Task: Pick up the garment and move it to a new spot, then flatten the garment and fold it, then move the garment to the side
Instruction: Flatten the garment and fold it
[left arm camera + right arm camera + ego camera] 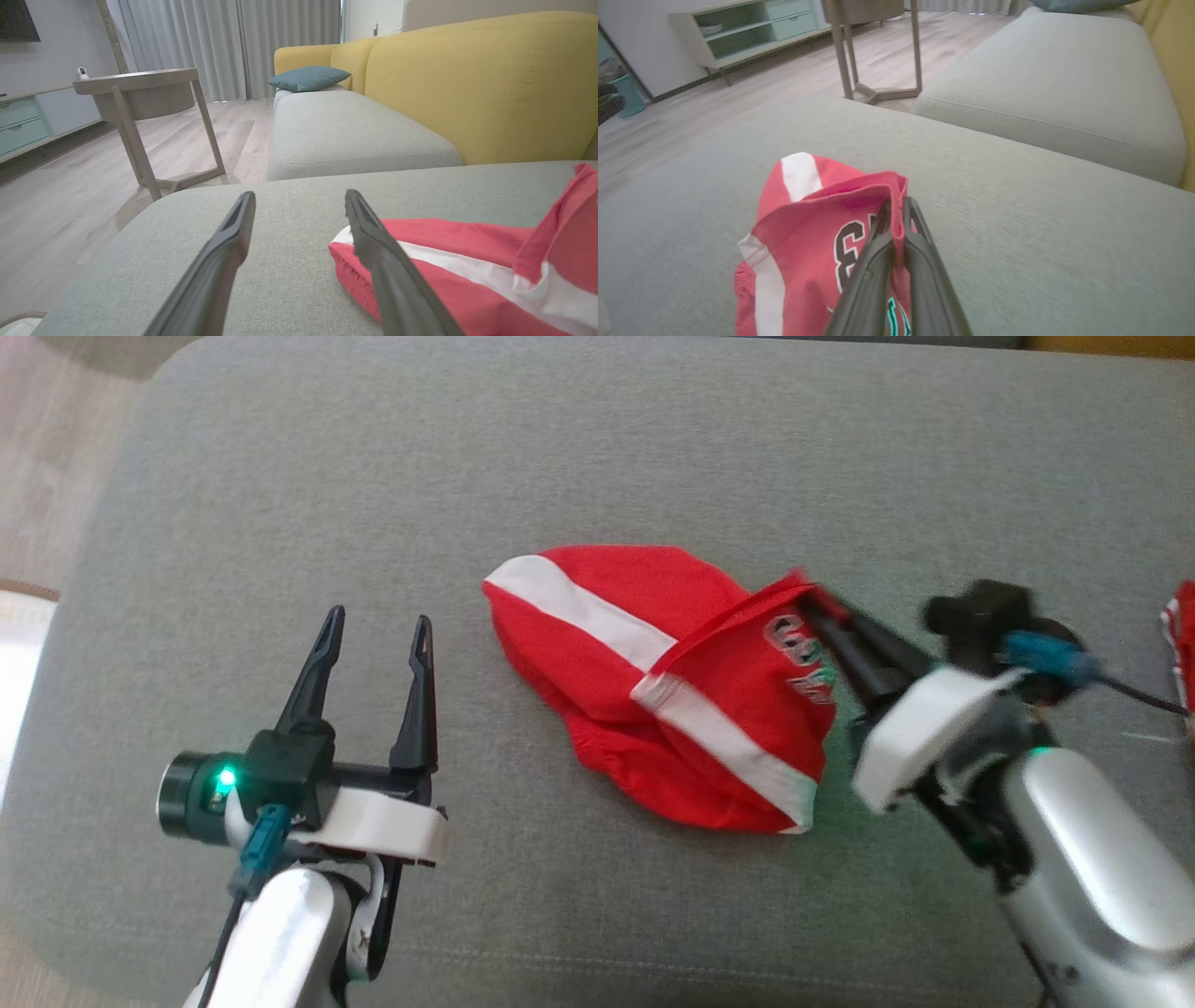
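The garment is a pair of red shorts with white stripes and lettering, lying crumpled in the middle of the grey sofa cushion. My right gripper is shut on its far right edge, and that edge is lifted off the cushion. In the right wrist view the red hem is pinched between my two fingers. My left gripper stands open over bare cushion to the left of the garment, with nothing between its fingers. The left wrist view shows the garment lying just right of the open left gripper.
A second red and white cloth peeks in at the right edge. The yellow sofa back, a second grey seat with a teal pillow, and a round wooden side table stand beyond the cushion's edge.
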{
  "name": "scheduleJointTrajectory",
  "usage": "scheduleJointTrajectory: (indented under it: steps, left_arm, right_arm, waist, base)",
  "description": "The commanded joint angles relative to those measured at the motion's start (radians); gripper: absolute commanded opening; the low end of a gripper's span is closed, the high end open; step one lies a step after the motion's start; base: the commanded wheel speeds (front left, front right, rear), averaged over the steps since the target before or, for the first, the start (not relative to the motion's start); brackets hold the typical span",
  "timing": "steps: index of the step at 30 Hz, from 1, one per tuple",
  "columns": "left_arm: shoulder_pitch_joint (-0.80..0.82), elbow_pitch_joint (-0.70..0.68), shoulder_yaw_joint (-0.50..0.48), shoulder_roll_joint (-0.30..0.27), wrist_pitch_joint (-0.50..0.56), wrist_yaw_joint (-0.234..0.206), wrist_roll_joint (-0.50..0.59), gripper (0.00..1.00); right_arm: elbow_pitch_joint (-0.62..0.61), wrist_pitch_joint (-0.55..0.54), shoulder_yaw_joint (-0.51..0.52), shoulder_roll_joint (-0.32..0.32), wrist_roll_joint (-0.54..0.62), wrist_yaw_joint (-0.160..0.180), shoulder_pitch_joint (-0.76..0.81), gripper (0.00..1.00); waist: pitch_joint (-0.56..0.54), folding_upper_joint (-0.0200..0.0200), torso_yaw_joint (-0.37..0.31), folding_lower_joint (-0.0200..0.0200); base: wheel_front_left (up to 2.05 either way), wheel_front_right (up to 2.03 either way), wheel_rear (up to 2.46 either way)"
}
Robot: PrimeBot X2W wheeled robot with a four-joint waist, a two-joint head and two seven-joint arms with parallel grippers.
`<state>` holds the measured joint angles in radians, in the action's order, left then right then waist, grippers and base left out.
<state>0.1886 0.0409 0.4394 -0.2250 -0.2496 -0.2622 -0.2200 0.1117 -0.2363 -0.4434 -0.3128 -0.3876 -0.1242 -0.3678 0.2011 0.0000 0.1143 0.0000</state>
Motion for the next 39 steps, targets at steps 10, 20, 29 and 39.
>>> scheduleJointTrajectory:
  steps: [10,20,29,39]
  left_arm:
    - [0.033,-0.023,-0.055,-0.002,-0.012,0.024,0.028,1.0]
    - [0.029,-0.012,-0.067,0.001,-0.012,0.036,0.039,1.0]
    - [0.001,0.003,-0.079,-0.004,-0.012,0.037,0.038,1.0]
    - [-0.057,0.008,-0.102,-0.012,-0.012,0.017,0.024,1.0]
  right_arm:
    - [0.054,0.008,0.348,0.022,0.028,-0.007,0.177,0.0]
    - [0.165,0.078,0.501,0.082,0.067,-0.007,0.202,1.0]
    - [0.011,0.247,0.573,0.129,0.136,-0.007,0.229,1.0]
    - [-0.235,0.238,0.47,0.174,0.222,-0.007,0.348,1.0]
  waist:
    - [0.006,0.0,-0.052,0.0]
    - [0.005,0.0,-0.088,0.0]
    - [-0.031,0.0,-0.12,0.0]
    - [-0.094,0.0,-0.138,0.0]
  base:
    - [0.0,0.0,0.0]
    - [0.0,0.0,0.0]
    - [0.0,0.0,0.0]
    - [0.0,0.0,0.0]
